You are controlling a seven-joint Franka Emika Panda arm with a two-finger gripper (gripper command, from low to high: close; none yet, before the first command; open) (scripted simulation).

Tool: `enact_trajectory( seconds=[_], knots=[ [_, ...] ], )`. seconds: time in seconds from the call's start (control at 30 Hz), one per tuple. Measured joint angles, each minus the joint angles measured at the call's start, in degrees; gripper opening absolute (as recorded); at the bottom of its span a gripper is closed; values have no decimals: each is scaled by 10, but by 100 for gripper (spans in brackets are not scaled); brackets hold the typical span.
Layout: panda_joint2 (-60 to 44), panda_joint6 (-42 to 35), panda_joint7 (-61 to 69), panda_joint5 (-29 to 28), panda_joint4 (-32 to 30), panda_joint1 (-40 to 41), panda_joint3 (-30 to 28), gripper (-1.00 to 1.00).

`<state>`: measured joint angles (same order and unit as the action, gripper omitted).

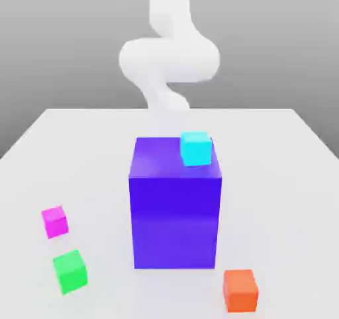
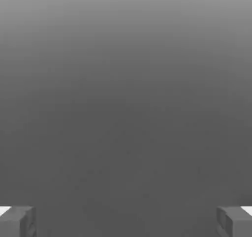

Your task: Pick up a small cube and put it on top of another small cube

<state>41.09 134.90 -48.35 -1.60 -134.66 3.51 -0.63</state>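
Meanwhile, pink cube (image 1: 55, 221) sits flat on table (image 1: 285, 179), exterior view's left, edges slightly turned | green cube (image 1: 70, 271) just beside | blue block (image 1: 175, 205) centre, cyan cube (image 1: 196, 148) atop | orange cube (image 1: 240, 290) right | gripper (image 2: 126, 222) wide open, empty.

A big blue-purple block (image 1: 175, 212) is standing mid-table (image 1: 278, 152), with a cyan cube (image 1: 196, 148) sitting on its top near the far corner on the exterior view's right. An orange cube (image 1: 240, 290) is lying nearer the camera, off toward that same side.
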Motion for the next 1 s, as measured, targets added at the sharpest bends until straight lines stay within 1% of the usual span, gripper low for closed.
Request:
enact_trajectory(
  seconds=[0.3,0.43,0.53,0.63,0.73,0.87,0.97,1.0],
  knots=[
    [-177,115,-86,-49,-106,124,-48,0],
    [-253,165,-113,-57,-152,170,-80,0],
    [-311,204,-126,-52,-187,199,-109,0],
    [-369,243,-125,-28,-223,226,-138,0],
    [-428,282,-99,30,-254,268,-148,0],
    [-512,344,-44,112,-248,300,-92,0],
    [-573,394,-19,144,-236,345,-40,0],
    [-584,403,-17,146,-234,354,-31,-100]
  ],
)
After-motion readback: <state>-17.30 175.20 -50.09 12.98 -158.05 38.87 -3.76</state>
